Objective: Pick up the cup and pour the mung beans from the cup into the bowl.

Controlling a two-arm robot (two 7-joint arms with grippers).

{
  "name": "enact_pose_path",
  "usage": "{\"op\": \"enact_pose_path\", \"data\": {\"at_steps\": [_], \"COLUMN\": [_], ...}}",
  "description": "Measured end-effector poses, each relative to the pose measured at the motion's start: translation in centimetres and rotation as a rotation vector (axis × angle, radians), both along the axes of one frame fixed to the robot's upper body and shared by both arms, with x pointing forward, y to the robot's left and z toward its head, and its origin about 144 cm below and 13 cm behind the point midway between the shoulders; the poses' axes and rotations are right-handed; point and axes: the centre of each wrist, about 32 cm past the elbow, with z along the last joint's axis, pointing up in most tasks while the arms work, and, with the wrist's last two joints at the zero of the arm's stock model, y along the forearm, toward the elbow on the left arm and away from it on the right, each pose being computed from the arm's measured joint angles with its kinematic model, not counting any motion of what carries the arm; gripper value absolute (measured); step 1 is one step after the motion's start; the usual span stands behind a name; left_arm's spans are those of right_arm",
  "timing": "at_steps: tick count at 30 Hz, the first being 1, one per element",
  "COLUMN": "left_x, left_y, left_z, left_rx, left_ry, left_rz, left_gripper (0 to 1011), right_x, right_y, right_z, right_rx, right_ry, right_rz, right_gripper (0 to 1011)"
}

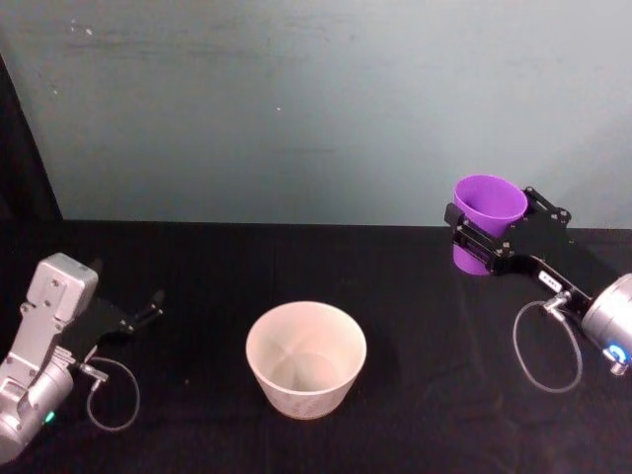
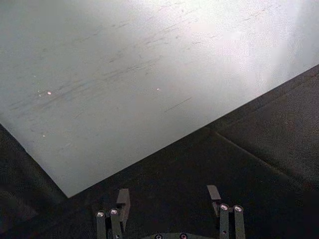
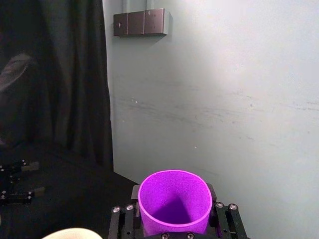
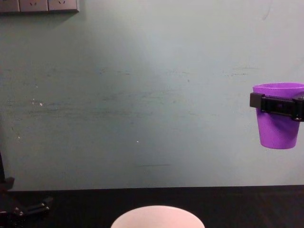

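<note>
The cup (image 1: 489,202) is held upright above the table (image 1: 217,267), clamped by the right gripper (image 1: 491,235), right of and beyond the bowl (image 1: 301,400); open room is left between them; the left gripper (image 1: 138,318) is rested near the left edge, fingers spread wide.

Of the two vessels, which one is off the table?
The purple cup, gripped by the right tool, is in the air; the wide pale bowl stands on the table.

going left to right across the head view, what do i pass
left gripper, open → bowl → cup, held upright in the right gripper
</note>
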Motion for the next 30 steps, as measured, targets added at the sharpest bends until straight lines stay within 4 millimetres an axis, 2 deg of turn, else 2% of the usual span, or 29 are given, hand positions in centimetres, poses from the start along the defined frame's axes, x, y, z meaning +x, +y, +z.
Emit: {"op": "enact_pose_path", "data": {"at_steps": [30], "left_x": [0.0], "left_y": [0.0], "left_z": [0.0], "left_rx": [0.0], "left_ry": [0.0], "left_rz": [0.0], "left_gripper": [1000], "right_x": [0.0], "right_y": [0.0], "right_z": [0.0], "right_rx": [0.0], "right_ry": [-0.001], "right_rz": [0.0], "right_gripper": [739]}}
